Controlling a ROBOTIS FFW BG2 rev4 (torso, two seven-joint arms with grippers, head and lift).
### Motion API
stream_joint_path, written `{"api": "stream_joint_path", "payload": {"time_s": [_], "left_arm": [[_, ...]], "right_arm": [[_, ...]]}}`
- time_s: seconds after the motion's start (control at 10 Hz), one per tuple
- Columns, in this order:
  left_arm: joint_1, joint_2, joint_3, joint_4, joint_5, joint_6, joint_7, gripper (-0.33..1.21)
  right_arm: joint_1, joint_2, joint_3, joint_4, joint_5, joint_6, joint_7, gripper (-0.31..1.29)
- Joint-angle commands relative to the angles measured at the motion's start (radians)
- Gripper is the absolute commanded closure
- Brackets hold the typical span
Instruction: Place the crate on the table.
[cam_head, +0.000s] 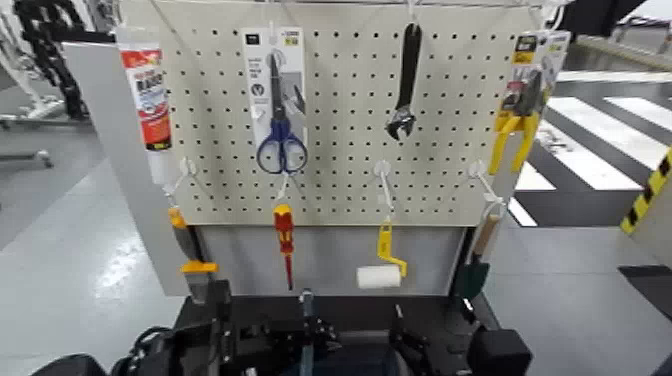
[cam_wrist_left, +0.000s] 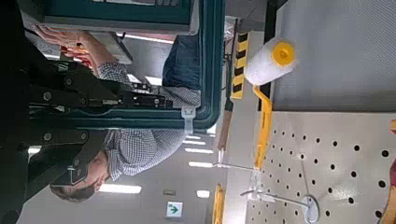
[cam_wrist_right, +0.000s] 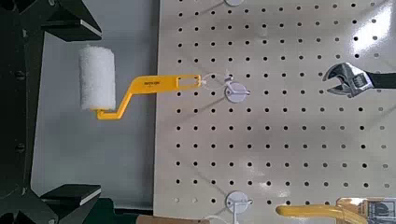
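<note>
The dark blue-grey crate (cam_head: 340, 362) is at the very bottom of the head view, between my two black arms, just in front of the black table (cam_head: 430, 303). The table joins the beige pegboard stand (cam_head: 340, 110). In the left wrist view the crate's wall and rim (cam_wrist_left: 211, 65) fill the near field right beside my left gripper (cam_wrist_left: 56, 98). In the right wrist view my right gripper (cam_wrist_right: 79, 107) has its fingers (cam_wrist_right: 67, 21) spread wide with nothing between them. It faces the pegboard and a white paint roller (cam_wrist_right: 97, 79).
The pegboard holds a sealant tube (cam_head: 150, 100), scissors (cam_head: 281, 135), a wrench (cam_head: 405, 85), pliers (cam_head: 520, 120), a screwdriver (cam_head: 284, 235) and the roller (cam_head: 378, 276). A person in a checked shirt (cam_wrist_left: 140, 149) stands beyond the crate. Grey floor lies on both sides.
</note>
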Motion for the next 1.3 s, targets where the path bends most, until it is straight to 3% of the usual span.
{"api": "stream_joint_path", "payload": {"time_s": [0.1,0.5,1.0,1.3], "left_arm": [[-0.062,0.02,-0.031,0.049,-0.079,0.011,-0.082,1.2],[-0.154,0.022,-0.077,0.135,-0.234,0.016,-0.263,1.2],[-0.228,0.025,-0.123,0.236,-0.315,0.01,-0.367,1.2],[-0.28,0.025,-0.181,0.302,-0.388,-0.012,-0.487,1.2]], "right_arm": [[-0.002,0.001,0.002,0.005,-0.003,-0.007,0.0,0.14],[-0.003,0.002,0.003,0.006,-0.006,-0.012,0.001,0.14],[-0.008,0.001,0.003,0.022,-0.014,-0.028,0.005,0.14],[-0.008,0.001,0.003,0.025,-0.016,-0.035,0.006,0.14]]}}
